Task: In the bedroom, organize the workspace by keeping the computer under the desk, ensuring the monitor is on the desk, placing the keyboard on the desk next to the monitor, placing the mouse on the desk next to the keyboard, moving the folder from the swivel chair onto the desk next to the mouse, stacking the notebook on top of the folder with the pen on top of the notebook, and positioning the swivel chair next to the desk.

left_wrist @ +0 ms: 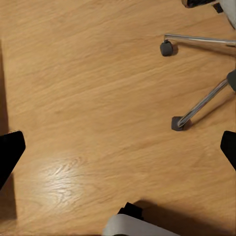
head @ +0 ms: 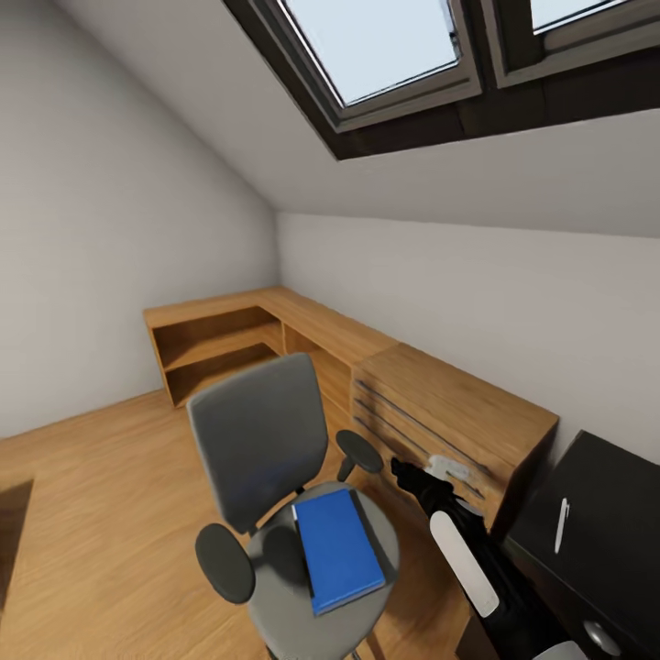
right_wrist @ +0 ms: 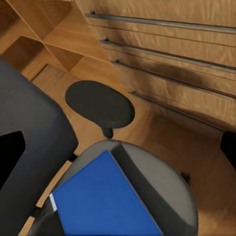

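Blue folder (head: 337,550) flat on swivel chair (head: 258,438) seat, long axis running from seat front toward backrest, slightly skewed. In right wrist view folder (right_wrist: 101,202) lies below and ahead of spread dark fingertips (right_wrist: 10,156), untouched; fingers released, nothing between them. Right gripper (head: 406,473) hovers beside chair's armrest, arm stretched forward from lower right. Left fingertips (left_wrist: 9,150) parted over bare wood floor (left_wrist: 88,98), chair castors beyond. White pen (head: 561,525) on black desk (head: 600,500). Wood shelf unit (head: 275,335) along far wall.
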Motion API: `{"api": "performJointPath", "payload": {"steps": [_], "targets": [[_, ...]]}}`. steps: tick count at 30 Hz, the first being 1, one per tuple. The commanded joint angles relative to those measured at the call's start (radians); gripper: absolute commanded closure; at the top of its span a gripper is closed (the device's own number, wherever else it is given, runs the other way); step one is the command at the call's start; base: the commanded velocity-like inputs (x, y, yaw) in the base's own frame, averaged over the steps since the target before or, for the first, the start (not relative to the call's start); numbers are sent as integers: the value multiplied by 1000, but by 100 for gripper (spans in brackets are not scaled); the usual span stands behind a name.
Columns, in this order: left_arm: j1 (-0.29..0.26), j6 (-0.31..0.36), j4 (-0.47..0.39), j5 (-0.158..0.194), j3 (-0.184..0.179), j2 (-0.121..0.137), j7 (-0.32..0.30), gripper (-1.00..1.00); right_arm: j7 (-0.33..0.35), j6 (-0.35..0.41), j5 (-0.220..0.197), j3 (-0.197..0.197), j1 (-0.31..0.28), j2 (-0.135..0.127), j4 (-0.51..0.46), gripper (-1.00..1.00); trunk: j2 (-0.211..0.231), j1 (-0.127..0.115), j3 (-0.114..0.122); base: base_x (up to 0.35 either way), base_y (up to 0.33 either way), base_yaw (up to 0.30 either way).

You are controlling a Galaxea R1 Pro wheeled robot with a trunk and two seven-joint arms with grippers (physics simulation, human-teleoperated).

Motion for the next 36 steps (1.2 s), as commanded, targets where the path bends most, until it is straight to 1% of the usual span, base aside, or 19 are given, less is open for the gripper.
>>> {"api": "performJointPath", "payload": {"steps": [1,34,36], "targets": [[0,4,-2,5,-1,0,5,-100,-8,2,-7,3,-1,-1,-2,-100,-1,0,-1,0,0,277],[0,1,-2,4,3,0,10,-100,-8,-1,-2,2,-1,-2,-2,-100,-1,0,-16,0,0,277],[0,2,-2,4,3,0,10,-100,-8,-1,-2,1,-1,-2,-2,-100,-1,0,-16,0,0,128]]}}
